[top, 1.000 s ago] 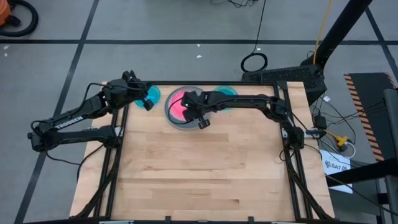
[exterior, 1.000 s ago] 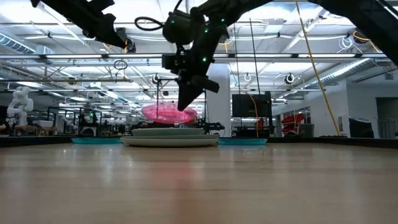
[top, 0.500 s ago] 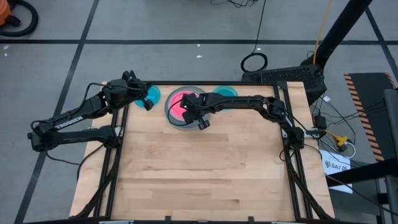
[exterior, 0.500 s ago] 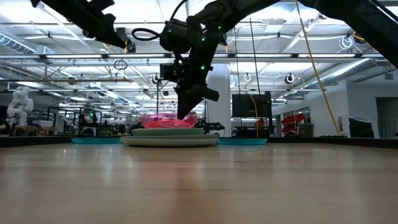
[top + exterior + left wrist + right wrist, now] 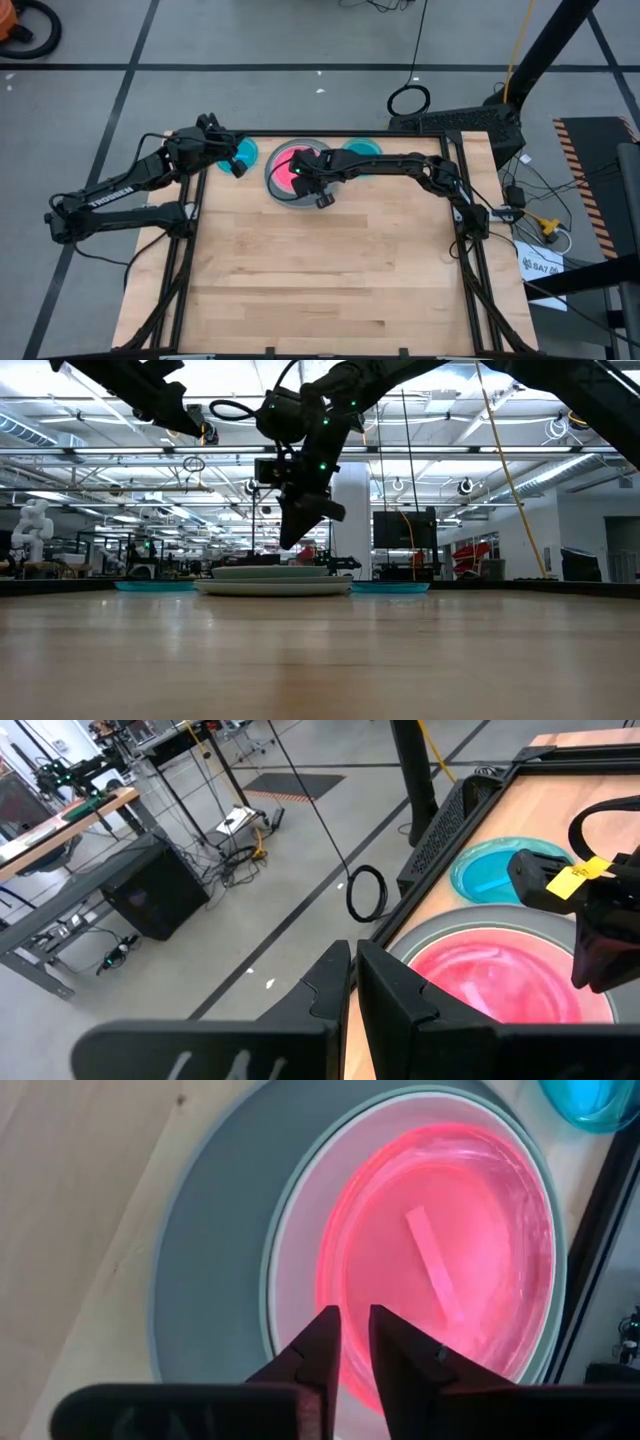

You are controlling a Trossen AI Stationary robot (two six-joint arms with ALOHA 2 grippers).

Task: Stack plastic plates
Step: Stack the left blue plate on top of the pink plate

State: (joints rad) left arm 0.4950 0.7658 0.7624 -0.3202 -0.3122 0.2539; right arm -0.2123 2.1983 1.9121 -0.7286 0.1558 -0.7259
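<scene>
Wooden table [image 5: 320, 270], black-framed, on grey floor with dark tape lines; bright workshop hall beyond in low view. Plates grouped along far edge of table.

Stack [image 5: 272, 580] at far centre: grey plate [image 5: 215, 1250] lowest and widest, a paler plate [image 5: 292, 1250] inside it with a thin green-tinted rim showing, pink plate [image 5: 440, 1270] on top — lying flat, fully within the paler rim. Pale strip visible across pink plate's middle in right wrist view.

Two teal plates flat on table, apart from stack: one [image 5: 245, 152] beside it on the left arm's side, one [image 5: 362, 150] on the right arm's side, partly under right arm.

Right gripper [image 5: 293, 532] hanging over stack, above pink plate, not touching it; fingers nearly pressed together, narrow gap only, nothing pinched.

Left gripper [image 5: 233, 164] at far left corner, raised, close to left teal plate — fingers pressed together, nothing between them.
</scene>
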